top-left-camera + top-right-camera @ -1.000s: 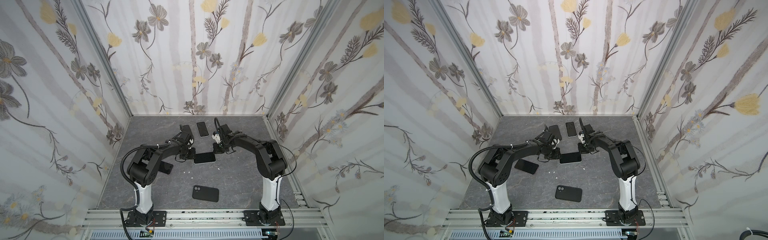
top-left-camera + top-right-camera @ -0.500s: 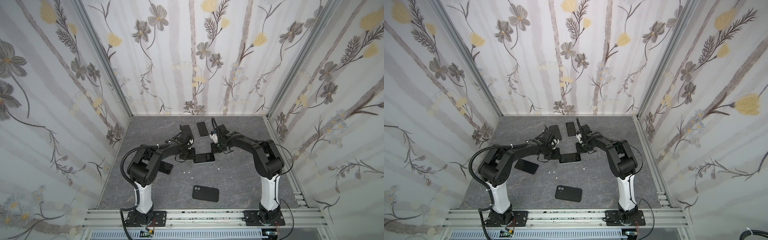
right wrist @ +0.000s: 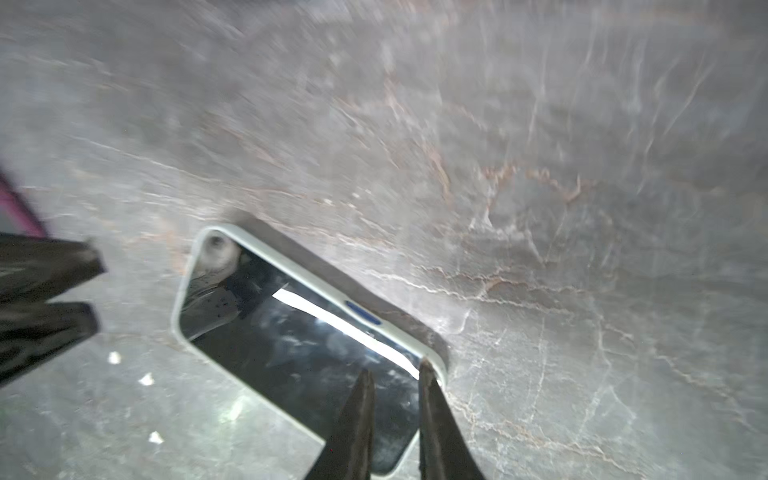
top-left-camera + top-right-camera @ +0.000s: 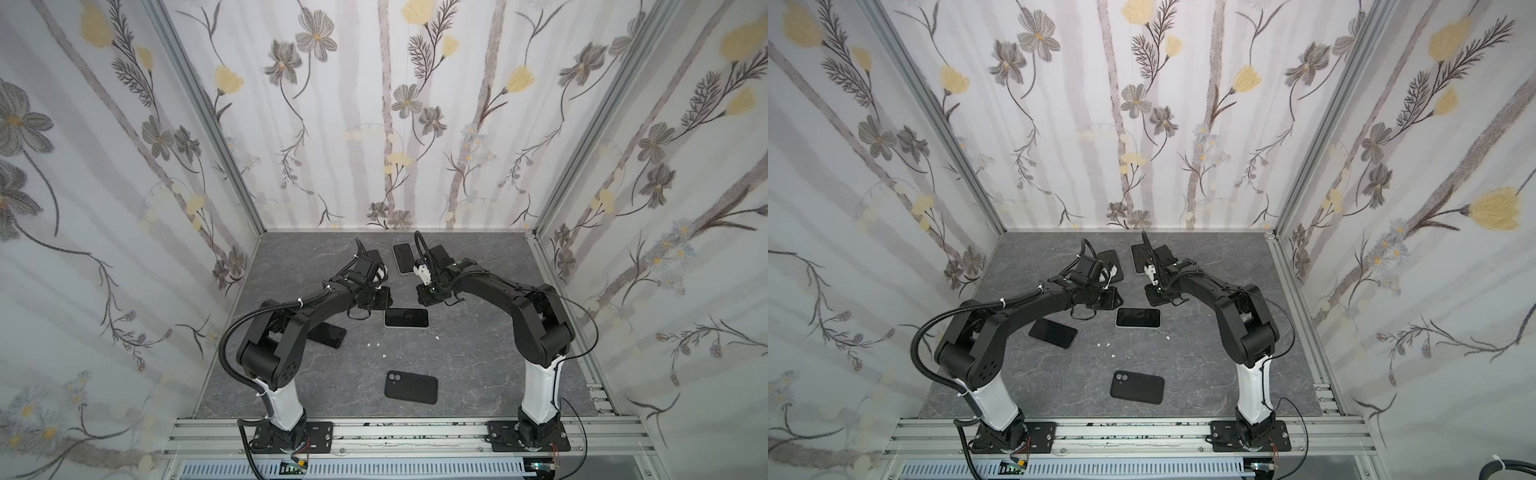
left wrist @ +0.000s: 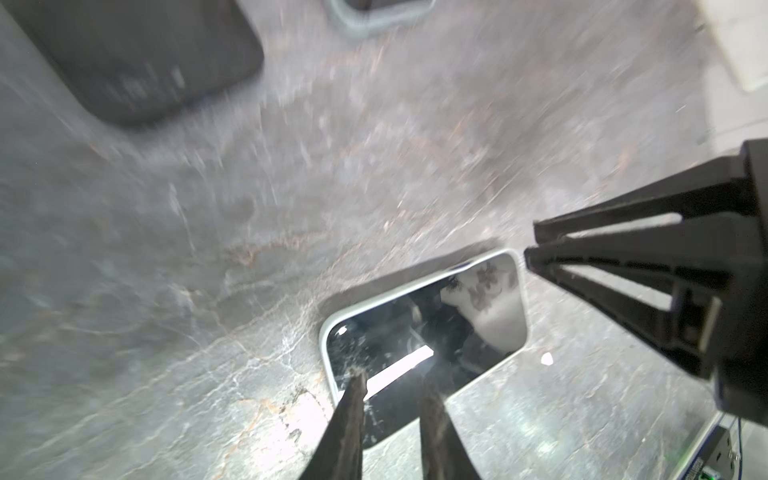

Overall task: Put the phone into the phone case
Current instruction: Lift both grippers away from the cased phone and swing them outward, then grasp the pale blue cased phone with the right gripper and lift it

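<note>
- Top views: the glossy black phone (image 4: pixel 406 318) sits screen-up inside the pale-rimmed soft case (image 4: pixel 405 328), flat on the grey marble-look tabletop (image 4: pixel 478 365). It looks seated, so the task is likely near done.
- Risk: the left gripper (image 4: pixel 379 302) at the phone's left end and the right gripper (image 4: pixel 1152 297) just past its far edge are close together. A careless retreat could clip the fingers together or nudge the phone.
- Pose: both arms reach low toward the phone, wrists pitched down.
- Left wrist: the frame is blurred. The left gripper (image 5: pixel 390 378) has its fingers slightly apart with nothing between them, tips over the phone's corner. I can't tell if they touch. If they do touch the glass, a sideways drag could skew the phone in the case.
- Right wrist: the right gripper (image 3: pixel 397 370) is also narrowly parted and empty, over the phone's opposite end by the rim. The rim looks flush where it shows. The corner under the fingers is hidden, so a proud corner could go unnoticed.
</note>
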Available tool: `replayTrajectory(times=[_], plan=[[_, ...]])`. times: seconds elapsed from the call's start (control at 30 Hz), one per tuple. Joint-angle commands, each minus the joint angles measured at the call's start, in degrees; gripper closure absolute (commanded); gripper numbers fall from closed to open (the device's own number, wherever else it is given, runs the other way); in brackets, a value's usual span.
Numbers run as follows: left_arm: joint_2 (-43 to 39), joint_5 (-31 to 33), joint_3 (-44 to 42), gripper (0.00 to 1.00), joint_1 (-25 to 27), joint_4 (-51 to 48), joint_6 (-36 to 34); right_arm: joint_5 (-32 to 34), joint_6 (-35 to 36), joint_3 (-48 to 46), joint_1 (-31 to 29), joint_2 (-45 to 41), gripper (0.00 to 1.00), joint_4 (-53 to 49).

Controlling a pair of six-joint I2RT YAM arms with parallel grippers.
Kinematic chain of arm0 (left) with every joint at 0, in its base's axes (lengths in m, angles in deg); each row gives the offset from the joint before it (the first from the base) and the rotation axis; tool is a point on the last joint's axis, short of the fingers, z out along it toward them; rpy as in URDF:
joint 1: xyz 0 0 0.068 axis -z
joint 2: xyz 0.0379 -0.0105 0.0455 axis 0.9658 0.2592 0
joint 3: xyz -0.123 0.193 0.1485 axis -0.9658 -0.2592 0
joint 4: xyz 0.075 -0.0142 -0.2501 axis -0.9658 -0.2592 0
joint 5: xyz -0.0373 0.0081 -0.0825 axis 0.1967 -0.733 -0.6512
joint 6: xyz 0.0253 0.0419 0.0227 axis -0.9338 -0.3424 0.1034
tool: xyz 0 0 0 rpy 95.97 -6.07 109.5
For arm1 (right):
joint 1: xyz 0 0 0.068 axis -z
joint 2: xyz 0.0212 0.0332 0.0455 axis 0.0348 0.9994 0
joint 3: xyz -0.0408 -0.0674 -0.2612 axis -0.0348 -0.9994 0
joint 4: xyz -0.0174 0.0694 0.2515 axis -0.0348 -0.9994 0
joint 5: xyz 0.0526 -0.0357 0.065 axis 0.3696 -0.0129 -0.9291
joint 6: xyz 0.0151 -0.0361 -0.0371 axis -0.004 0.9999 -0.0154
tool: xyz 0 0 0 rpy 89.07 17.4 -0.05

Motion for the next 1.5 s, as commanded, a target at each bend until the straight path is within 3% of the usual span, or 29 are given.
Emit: replayTrajectory(times=[0.0, 0.1, 0.27, 0.47, 0.6, 0.73, 0.9, 1.0, 1.2, 1.47], plan=[[-5.6, 3.4, -2.4, 0.75, -0.3, 7.2, -2.9, -0.6, 5.4, 0.0, -0.4, -4.0, 0.67, 3.8], [-12.1, 4.5, -5.4, 0.69, -0.5, 11.1, -5.6, -0.3, 9.3, -1.9, -1.0, -8.7, 0.64, 8.6], [-23.4, 5.1, -11.8, 0.57, -0.5, 19.4, -10.8, -0.3, 19.3, -13.4, -2.9, -20.2, 0.48, 24.4], [-36.7, 5.6, -21.2, 0.34, -0.9, 32.0, -15.1, 0.2, 29.3, -29.8, -3.1, -28.7, 0.16, 45.0], [-42.1, 2.9, -26.9, 0.17, -1.1, 39.4, -17.8, -3.2, 38.4, -31.7, -3.2, -28.0, 0.15, 42.0], [-43.9, -0.5, -29.0, 0.00, -1.0, 41.0, -21.1, -5.6, 47.2, -30.4, -3.3, -23.7, 0.14, 32.4], [-44.7, -0.6, -29.3, 0.00, -1.0, 39.5, -24.4, -7.1, 48.2, -25.8, -4.1, -15.4, 0.13, 23.4], [-45.6, 0.0, -30.1, 0.00, -1.0, 40.0, -25.3, -7.0, 45.8, -21.5, -4.9, -10.3, 0.00, 19.2], [-45.8, 1.9, -30.1, 0.00, -1.0, 39.4, -25.3, -4.2, 44.7, -14.2, -6.2, -1.8, 0.00, 12.7], [-45.8, 2.4, -30.0, 0.00, -1.0, 39.1, -25.4, -2.0, 46.0, -11.4, -6.4, 2.3, 0.00, 10.1]])
